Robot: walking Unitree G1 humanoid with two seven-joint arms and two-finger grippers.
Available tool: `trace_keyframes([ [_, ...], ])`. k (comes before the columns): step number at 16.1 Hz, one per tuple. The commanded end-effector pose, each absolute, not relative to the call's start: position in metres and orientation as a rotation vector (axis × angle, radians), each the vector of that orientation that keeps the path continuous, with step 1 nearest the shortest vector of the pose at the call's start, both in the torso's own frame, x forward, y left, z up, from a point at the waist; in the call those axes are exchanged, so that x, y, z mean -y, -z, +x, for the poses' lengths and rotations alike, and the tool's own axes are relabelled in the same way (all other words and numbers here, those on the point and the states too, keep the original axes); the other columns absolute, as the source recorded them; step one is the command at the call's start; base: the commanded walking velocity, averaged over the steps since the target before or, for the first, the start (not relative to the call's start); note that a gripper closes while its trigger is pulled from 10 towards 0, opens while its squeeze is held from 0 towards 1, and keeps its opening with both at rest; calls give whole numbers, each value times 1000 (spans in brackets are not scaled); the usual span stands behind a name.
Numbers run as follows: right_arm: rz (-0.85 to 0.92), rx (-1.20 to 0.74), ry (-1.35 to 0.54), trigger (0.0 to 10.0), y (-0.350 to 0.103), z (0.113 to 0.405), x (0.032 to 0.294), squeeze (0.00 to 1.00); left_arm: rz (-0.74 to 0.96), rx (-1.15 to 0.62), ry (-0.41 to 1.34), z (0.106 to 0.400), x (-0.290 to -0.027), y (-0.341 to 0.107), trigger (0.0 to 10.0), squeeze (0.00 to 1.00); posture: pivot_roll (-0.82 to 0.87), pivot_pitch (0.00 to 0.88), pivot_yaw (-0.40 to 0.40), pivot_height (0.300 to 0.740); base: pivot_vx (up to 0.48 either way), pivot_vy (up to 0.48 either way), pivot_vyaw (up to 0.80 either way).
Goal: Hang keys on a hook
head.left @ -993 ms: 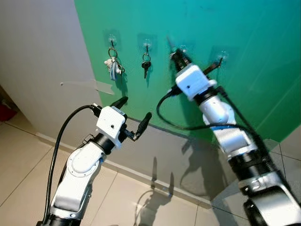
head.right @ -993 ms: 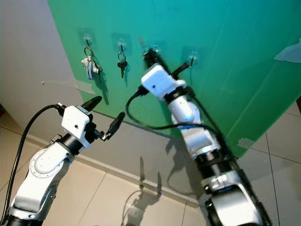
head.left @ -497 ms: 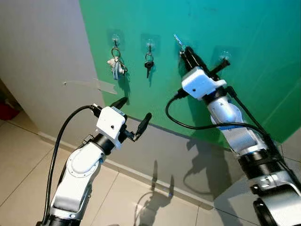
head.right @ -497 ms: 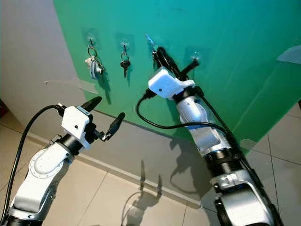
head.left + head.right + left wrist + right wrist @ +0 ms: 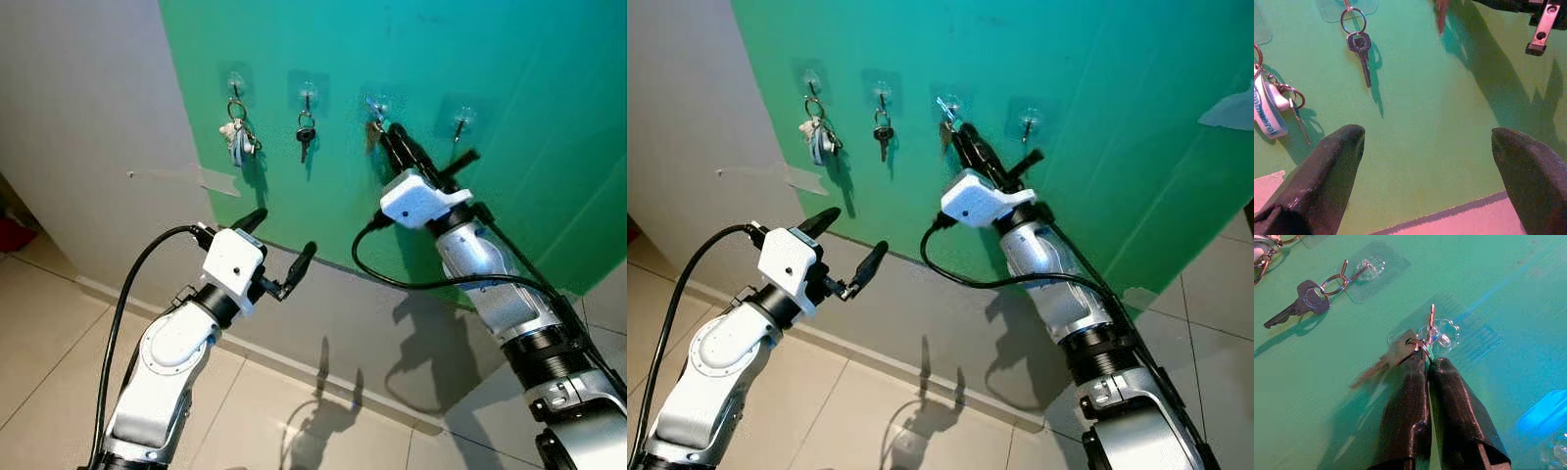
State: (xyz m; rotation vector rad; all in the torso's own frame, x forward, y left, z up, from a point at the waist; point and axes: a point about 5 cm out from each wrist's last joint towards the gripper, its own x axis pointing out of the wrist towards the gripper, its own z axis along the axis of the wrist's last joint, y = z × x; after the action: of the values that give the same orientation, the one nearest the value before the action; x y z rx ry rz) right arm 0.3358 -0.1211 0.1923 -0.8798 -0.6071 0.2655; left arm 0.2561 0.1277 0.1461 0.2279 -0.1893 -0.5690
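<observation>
Right gripper (image 5: 1426, 363) raised to the green wall (image 5: 549, 59), fingers (image 5: 1405, 411) pinched together on the ring of a key (image 5: 1382, 363) right at the third hook (image 5: 1436, 333) from the wall's left edge. Key dangling blurred just below that hook, ring touching or almost touching the hook's metal prong; whether actually caught on it, cannot tell. Next hook toward the left edge carrying a single dark key (image 5: 305, 135); the hook nearest that edge carrying a bunch of keys (image 5: 238, 139) with a pale tag. Fourth hook (image 5: 460, 123) bare, beyond the third. Left gripper (image 5: 276, 251) held lower, well below the hooks, fingers (image 5: 1327, 171) spread wide apart, grasping nothing.
</observation>
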Motion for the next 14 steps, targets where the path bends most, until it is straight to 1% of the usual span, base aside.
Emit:
trace_keyframes([
  [1,-892,617,-270,10000,-194,337,118,0,242,205,576,258,-125,-149,10000,0,-36,0,-3,740,0,0,0],
  [4,-885,644,-264,10000,-200,338,112,0,245,211,578,259,-124,-151,10000,0,-38,0,1,740,0,0,0],
  [8,-864,619,-289,10000,-191,335,107,0,254,215,591,258,-122,-151,10000,0,-35,0,-2,740,0,0,0],
  [11,-850,611,-304,10000,-187,332,104,0,203,269,639,255,-115,-162,10000,0,-33,0,-4,740,0,0,0],
  [12,-868,603,-303,10000,-185,332,104,0,162,303,654,253,-112,-169,10000,0,-35,0,-4,740,0,0,0],
  [14,-900,589,-298,10000,-182,333,105,0,147,323,659,253,-111,-173,10000,0,-35,0,-4,740,0,0,0],
])
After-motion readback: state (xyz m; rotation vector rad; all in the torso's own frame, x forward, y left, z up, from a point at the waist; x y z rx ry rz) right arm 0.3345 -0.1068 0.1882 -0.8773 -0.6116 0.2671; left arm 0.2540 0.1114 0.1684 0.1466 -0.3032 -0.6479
